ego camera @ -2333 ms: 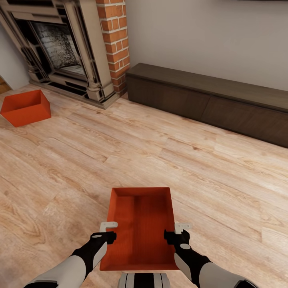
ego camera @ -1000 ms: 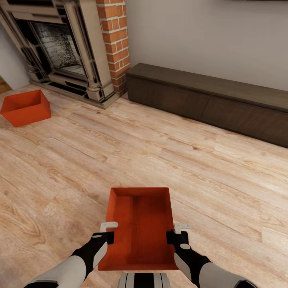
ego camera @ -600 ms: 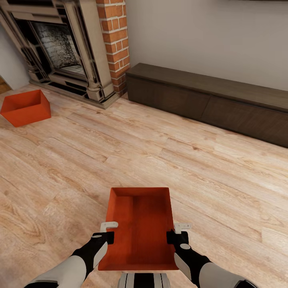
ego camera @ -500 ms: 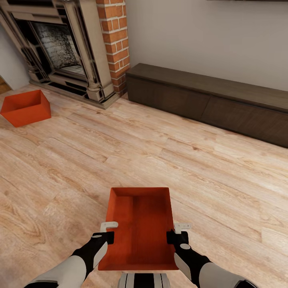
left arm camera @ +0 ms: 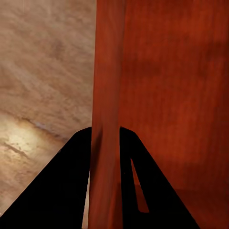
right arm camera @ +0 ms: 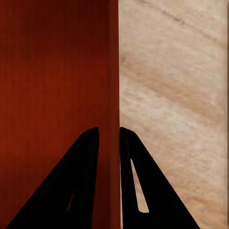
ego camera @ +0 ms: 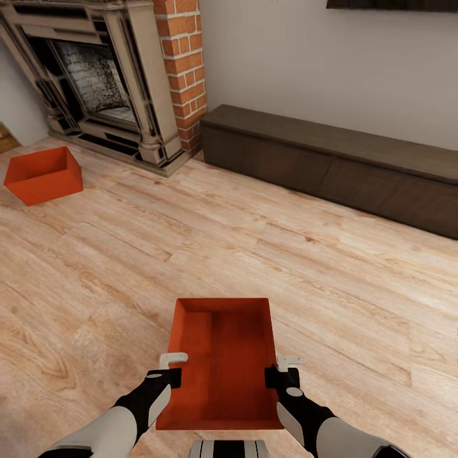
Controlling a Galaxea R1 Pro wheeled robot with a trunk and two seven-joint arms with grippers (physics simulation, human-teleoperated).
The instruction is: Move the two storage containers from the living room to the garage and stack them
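Bin [ego camera: 222,362] held by both grippers: left [left arm camera: 106,138] and right [right arm camera: 109,136] each clamped on side wall. Likely light, stiff, thin-walled; pinch rims. Second bin [ego camera: 43,174] near fireplace [ego camera: 95,76].

No readable text, label, brand, number or sign appears on any surface in these views.
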